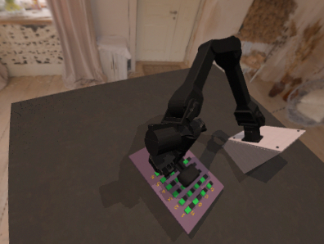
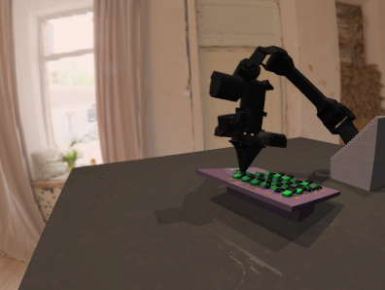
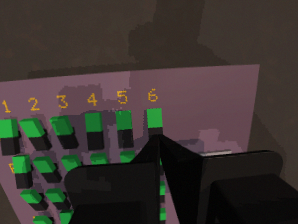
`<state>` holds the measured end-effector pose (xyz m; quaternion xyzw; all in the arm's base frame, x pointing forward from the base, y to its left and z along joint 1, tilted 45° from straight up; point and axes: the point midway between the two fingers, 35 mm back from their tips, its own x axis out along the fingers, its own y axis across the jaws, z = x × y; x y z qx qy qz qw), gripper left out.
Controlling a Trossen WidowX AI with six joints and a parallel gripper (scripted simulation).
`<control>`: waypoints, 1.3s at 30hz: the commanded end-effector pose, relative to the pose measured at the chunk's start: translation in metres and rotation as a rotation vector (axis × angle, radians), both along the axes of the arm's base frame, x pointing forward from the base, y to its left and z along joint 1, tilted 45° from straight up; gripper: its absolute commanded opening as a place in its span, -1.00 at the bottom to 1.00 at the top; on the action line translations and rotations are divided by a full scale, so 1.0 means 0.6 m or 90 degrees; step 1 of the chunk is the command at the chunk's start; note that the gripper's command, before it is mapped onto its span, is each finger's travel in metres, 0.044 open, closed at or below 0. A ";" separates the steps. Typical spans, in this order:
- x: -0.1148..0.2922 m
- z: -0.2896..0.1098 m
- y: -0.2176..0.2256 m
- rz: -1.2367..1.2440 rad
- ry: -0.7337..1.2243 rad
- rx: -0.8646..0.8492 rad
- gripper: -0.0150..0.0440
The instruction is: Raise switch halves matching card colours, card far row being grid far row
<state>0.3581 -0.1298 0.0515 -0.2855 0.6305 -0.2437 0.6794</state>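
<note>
Closely, gripper [image 3: 159,145] over switch 6 [image 3: 154,121]

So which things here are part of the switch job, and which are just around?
Job:
gripper, shut, tip over switch 6
switches
purple panel
card, hidden now

Just around:
table
grey wedge under arm
curtains
door

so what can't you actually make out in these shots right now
- Card: in the top view the arm covers its spot on the panel; in the wrist view the shut gripper hides all but a pale sliver.
- Lower switch rows: wrist view, hidden behind the gripper body or cut off by the bottom edge.
- Which switch halves are raised: top and exterior views, switches too small.
- Fingertip contact with switch 6: cannot tell.
</note>
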 end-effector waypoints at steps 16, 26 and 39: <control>0.001 -0.005 -0.002 0.003 0.001 0.003 -0.49; 0.001 -0.006 -0.003 0.003 0.001 0.003 -0.49; 0.001 0.040 0.043 -0.006 0.009 0.005 -0.49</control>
